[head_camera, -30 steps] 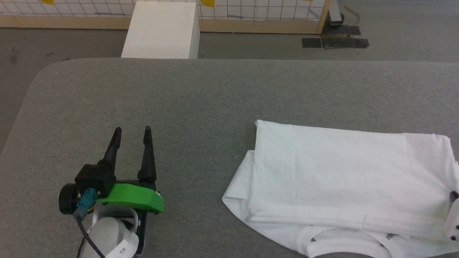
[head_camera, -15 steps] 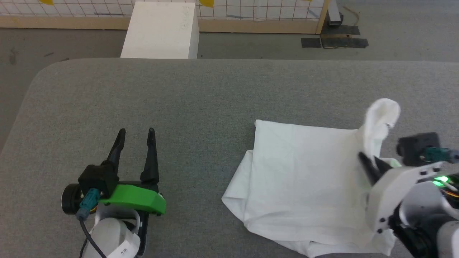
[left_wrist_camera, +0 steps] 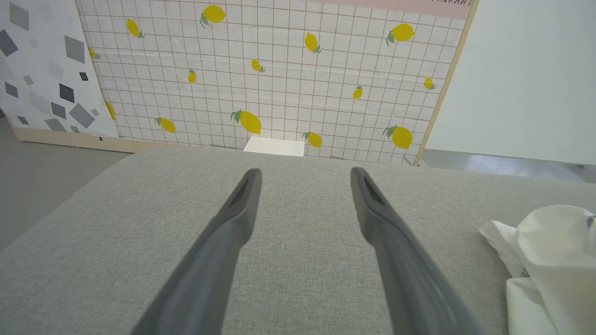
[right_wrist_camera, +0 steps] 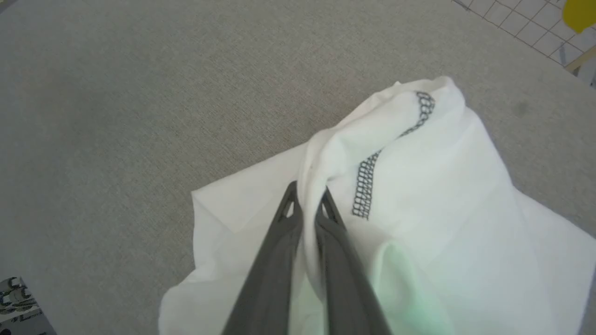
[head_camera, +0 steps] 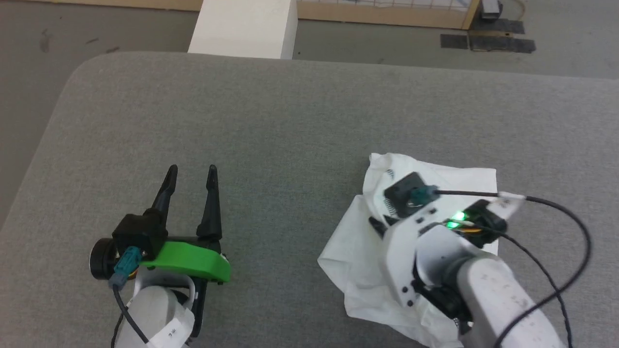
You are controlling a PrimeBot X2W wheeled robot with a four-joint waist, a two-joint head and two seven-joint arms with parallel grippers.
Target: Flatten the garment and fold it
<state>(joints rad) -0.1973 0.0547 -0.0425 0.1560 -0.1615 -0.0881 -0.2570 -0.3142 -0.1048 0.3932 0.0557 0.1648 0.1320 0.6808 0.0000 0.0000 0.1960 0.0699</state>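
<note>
While the right hand [right_wrist_camera: 307, 197] is clamped, its two dark fingers pressed together, on a raised fold of the one white thin-fabric shirt [right_wrist_camera: 442, 195], the rest of that shirt lies bunched beneath it on the grey fabric worktop [head_camera: 290, 121]. One dark grey stitched seam [right_wrist_camera: 368, 181] runs just beside its fingertips. The left hand [head_camera: 191, 170], well apart from the shirt, holds its two fingers spread over bare worktop. One rigid white box [head_camera: 244, 26] stands beyond the worktop, ahead of that hand.

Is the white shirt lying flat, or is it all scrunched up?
Scrunched up. The garment sits in a rumpled heap on the grey table, and the right gripper pinches a raised fold of it.
</note>
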